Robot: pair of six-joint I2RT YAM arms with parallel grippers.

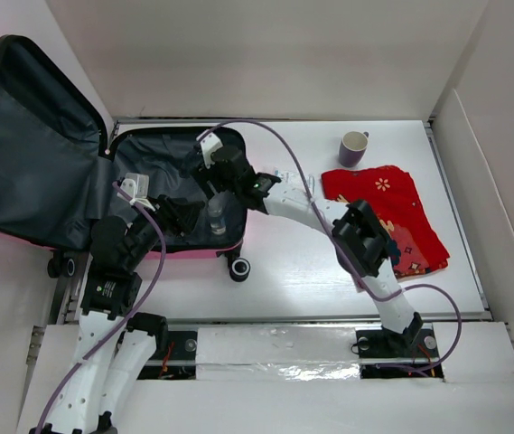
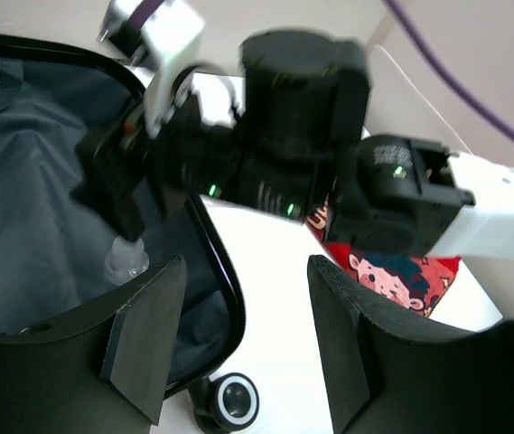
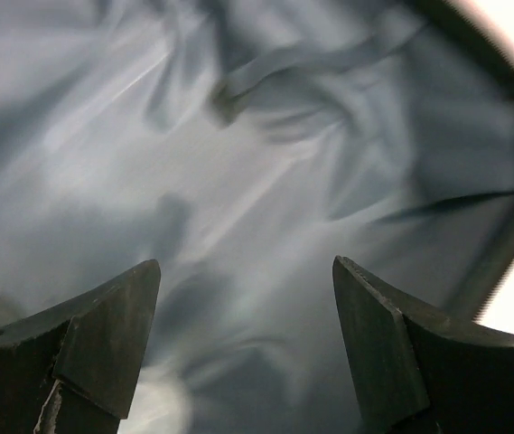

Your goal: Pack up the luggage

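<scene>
White table (image 1: pixel 293 271) w/ white panels round it fills the top view; both arm bases sit at the bottom edge.

Luggage (image 1: pixel 31 163) takes the left of the frame, lying wide open. Its lid is thrown back to the upper left, w/ dark grey lining up and a pink shell edge at the far left. The base half lies in the centre-left on the table, also grey-lined w/ black trim.

R arm reaches from lower right across to the base half. L arm comes up from lower left over the base's near edge.

Red cartoon-print cloth (image 1: pixel 392 212) lies crumpled on the table at right, well apart from the case. It also shows past the R arm in the left wrist view (image 2: pixel 392 271).

Right gripper (image 3: pixel 246 271) is over the base half, fingers spread wide w/ nothing between them but grey lining (image 3: pixel 238 181). Left gripper (image 2: pixel 247 298) is about half open and holds nothing. It hangs over the inside of the base half, w/ lining on both sides.

Purple mug (image 1: pixel 354 147) stands upright, top centre-right, just above the cloth.

Small clear bottle (image 1: pixel 217 215) stands inside the base half near its lower right corner. In the left wrist view its cap (image 2: pixel 126 262) sits just below the R arm's dark fingers; can't tell if they touch.

Black wheel (image 1: pixel 238 268) is at the case's lower right corner, seen again at the bottom of the left wrist view (image 2: pixel 236 395).
</scene>
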